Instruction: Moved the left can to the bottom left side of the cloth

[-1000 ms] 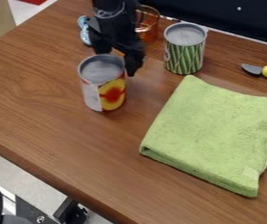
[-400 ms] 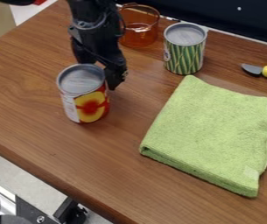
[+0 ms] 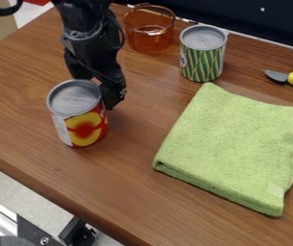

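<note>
The matte black robot arm [image 3: 84,14] has a bulky, segmented body with rounded and angular edges. Small pale grey round details mark a dark joint [image 3: 77,34]. A thin black cable [image 3: 120,33] bows along one side, and a thicker, smooth black cable [image 3: 1,11] curves at the upper left. The black pincer [image 3: 98,86] is chunky and angular, with small greyish flecks near one tip.

Fixed camera view from above, slanting down across the wooden table [image 3: 132,187] toward a black panel [image 3: 238,14], fairly close, whole green cloth [image 3: 235,144] in frame, table edge crossing diagonally at lower left
</note>
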`<action>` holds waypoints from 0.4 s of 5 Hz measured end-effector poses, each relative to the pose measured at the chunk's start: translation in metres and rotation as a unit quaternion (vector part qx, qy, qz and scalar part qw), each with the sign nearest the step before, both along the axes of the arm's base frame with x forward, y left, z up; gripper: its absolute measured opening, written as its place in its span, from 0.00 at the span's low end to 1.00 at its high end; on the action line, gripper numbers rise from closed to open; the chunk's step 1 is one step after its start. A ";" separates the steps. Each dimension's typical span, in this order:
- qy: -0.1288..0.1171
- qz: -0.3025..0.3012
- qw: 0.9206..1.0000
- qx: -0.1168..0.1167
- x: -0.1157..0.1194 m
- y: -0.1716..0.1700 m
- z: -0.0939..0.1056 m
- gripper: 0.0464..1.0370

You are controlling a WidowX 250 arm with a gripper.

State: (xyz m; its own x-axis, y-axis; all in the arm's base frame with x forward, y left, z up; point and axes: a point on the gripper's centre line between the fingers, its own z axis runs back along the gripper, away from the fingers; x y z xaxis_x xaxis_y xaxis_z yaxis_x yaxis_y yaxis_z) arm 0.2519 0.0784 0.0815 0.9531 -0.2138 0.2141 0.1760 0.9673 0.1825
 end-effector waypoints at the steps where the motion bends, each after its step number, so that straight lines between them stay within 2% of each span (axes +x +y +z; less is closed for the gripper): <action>1: 0.007 -0.002 1.000 0.005 -0.007 0.000 -0.001 0.96; 2: 0.023 0.017 1.000 -0.003 -0.013 -0.001 -0.003 0.96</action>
State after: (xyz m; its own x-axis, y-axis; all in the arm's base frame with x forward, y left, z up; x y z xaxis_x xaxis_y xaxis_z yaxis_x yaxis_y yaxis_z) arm 0.2393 0.0777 0.0788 0.9688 -0.1795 0.1712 0.1506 0.9740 0.1691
